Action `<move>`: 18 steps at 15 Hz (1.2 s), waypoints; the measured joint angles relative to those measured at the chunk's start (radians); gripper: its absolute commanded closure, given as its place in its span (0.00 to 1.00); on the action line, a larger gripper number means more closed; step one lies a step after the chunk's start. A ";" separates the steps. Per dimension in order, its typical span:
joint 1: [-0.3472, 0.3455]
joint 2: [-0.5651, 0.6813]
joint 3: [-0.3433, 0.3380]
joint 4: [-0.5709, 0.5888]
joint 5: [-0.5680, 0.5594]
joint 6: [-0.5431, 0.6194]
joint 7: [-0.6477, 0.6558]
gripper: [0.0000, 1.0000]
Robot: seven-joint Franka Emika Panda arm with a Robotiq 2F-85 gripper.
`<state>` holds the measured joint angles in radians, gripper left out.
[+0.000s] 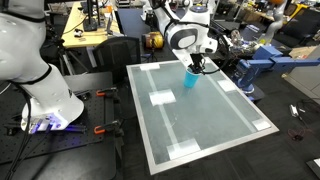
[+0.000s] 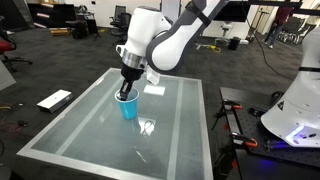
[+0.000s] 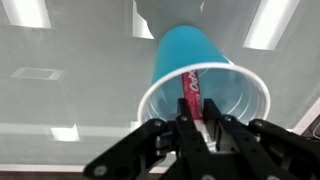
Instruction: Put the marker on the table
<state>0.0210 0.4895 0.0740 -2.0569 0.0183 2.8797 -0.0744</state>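
The light-blue cup (image 1: 191, 78) stands upright on the pale grey-green table (image 1: 200, 125), near its far edge; it also shows in an exterior view (image 2: 128, 107) and fills the wrist view (image 3: 190, 60). The red-pink marker (image 3: 191, 88) sticks up inside the cup. My gripper (image 3: 197, 128) hangs right over the cup's mouth, fingers shut on the marker's upper end. In both exterior views the gripper (image 1: 198, 64) (image 2: 127, 90) reaches just inside the cup's rim and hides the marker.
White taped rectangles (image 1: 163, 97) mark the table top near its corners. My own arm's white base (image 1: 40, 95) stands beside the table. Cluttered desks and a blue stand (image 1: 258, 65) lie beyond the far edge.
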 measured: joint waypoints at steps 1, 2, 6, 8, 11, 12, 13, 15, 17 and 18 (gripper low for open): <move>0.003 -0.003 0.000 -0.004 -0.004 0.015 0.000 0.95; 0.006 -0.008 0.000 -0.010 -0.007 0.031 0.000 0.95; 0.033 -0.051 -0.016 -0.056 -0.028 0.109 0.001 0.95; 0.047 -0.087 -0.029 -0.088 -0.037 0.137 0.003 0.95; 0.073 -0.154 -0.058 -0.135 -0.053 0.147 0.011 0.95; 0.089 -0.179 -0.076 -0.151 -0.064 0.150 0.025 0.95; 0.109 -0.203 -0.099 -0.166 -0.081 0.156 0.042 0.95; 0.153 -0.249 -0.150 -0.195 -0.124 0.175 0.083 0.95; 0.193 -0.292 -0.203 -0.218 -0.176 0.195 0.128 0.95; 0.213 -0.313 -0.232 -0.228 -0.207 0.205 0.155 0.95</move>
<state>0.2340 0.1767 -0.1578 -2.2848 -0.1889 3.0847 0.0809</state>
